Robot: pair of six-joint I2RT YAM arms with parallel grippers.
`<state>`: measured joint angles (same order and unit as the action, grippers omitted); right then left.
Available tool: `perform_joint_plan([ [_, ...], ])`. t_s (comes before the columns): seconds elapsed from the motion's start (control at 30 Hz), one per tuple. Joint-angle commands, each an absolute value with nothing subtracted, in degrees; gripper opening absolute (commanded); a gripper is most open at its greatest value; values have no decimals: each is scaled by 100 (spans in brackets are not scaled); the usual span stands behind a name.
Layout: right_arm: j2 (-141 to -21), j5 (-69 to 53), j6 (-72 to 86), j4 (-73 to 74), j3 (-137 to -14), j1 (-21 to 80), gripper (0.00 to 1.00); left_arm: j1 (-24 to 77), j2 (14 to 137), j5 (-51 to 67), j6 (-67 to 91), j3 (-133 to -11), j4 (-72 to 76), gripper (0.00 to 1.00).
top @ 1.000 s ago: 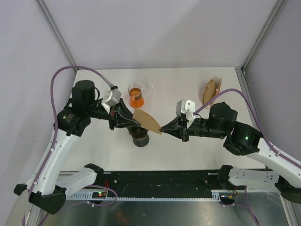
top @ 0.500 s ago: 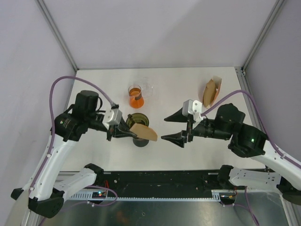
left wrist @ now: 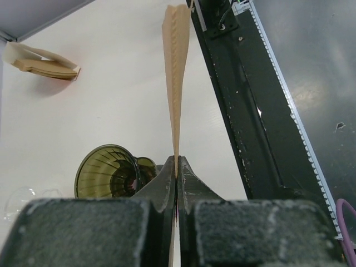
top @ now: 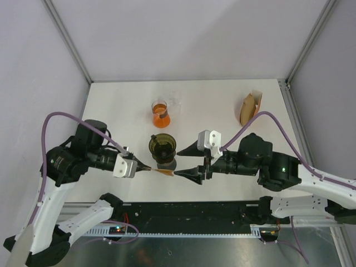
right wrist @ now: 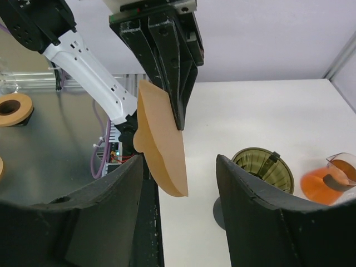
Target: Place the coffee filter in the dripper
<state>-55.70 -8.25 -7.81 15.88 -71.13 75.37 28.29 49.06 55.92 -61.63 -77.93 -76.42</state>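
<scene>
Coffee filter [left wrist: 177, 83], a single sheet, clamped in left end effector [left wrist: 177, 167], right end effector [top: 182, 163] spread apart, one dripper [top: 163, 146] nearby.

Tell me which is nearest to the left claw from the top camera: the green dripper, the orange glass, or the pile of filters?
1. The green dripper, just behind the left gripper holding the coffee filter.
2. The orange glass, farther back, beyond the dripper.
3. The pile of filters, back right corner.
</scene>
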Motion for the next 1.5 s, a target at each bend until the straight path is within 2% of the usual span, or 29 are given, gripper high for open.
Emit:
perform_joint_plan([
  [0.0,-5663,-308,-937,1493,-7426,7806,59,2948,4850,5439,-6416,-8001,-8027,0],
  [0.33,-5823,-396,-1102,1915,-7474,7891,54,2998,4824,5482,-6359,-7963,-8031,0],
  [1.0,-6204,-24,-1213,1864,-7497,7805,45,3019,4842,5547,-6293,-7956,-8032,0],
  [1.13,-6400,-255,-1261,1843,-7486,7777,47,3029,4861,5637,-6287,-7997,-8032,0],
  [1.27,-6430,-981,-1173,1647,-7270,7528,46,3030,4865,5727,-6227,-8151,-8029,0],
  [1.37,-6278,-1428,-930,1161,-6914,7187,39,3032,4844,5753,-6209,-8208,-8030,0],
  [1.47,-6282,-1522,-775,928,-6806,7098,20,3032,4865,5752,-6106,-8236,-8022,0],
])
